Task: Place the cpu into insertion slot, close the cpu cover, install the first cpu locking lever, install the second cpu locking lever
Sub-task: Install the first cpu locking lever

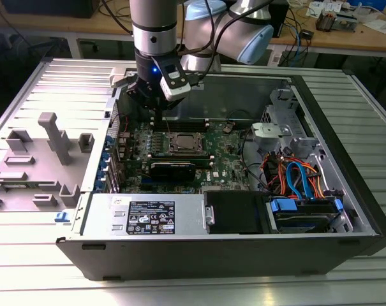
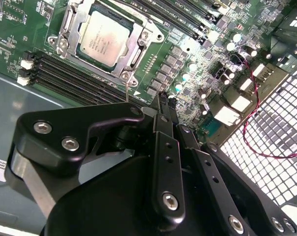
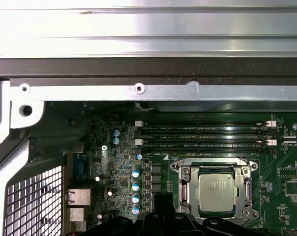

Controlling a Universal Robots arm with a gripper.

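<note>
At the exterior view's left, a grey fixture (image 1: 52, 137) stands on the ribbed table (image 1: 46, 255) beside the open computer case (image 1: 346, 159). Next comes the gripper (image 1: 155, 113), low over the motherboard (image 1: 231, 159); in the second wrist view its fingers (image 2: 160, 118) stand together with nothing seen between them. Just beyond, the cpu (image 2: 100, 38) lies in the insertion slot (image 3: 246, 169), and the cpu cover (image 2: 69, 29) lies flat around it. A thin metal rod (image 2: 127, 91) vanishes behind the gripper's body. I cannot tell whether the levers are latched. Orange and blue cables (image 1: 295, 178) are at the right.
</note>
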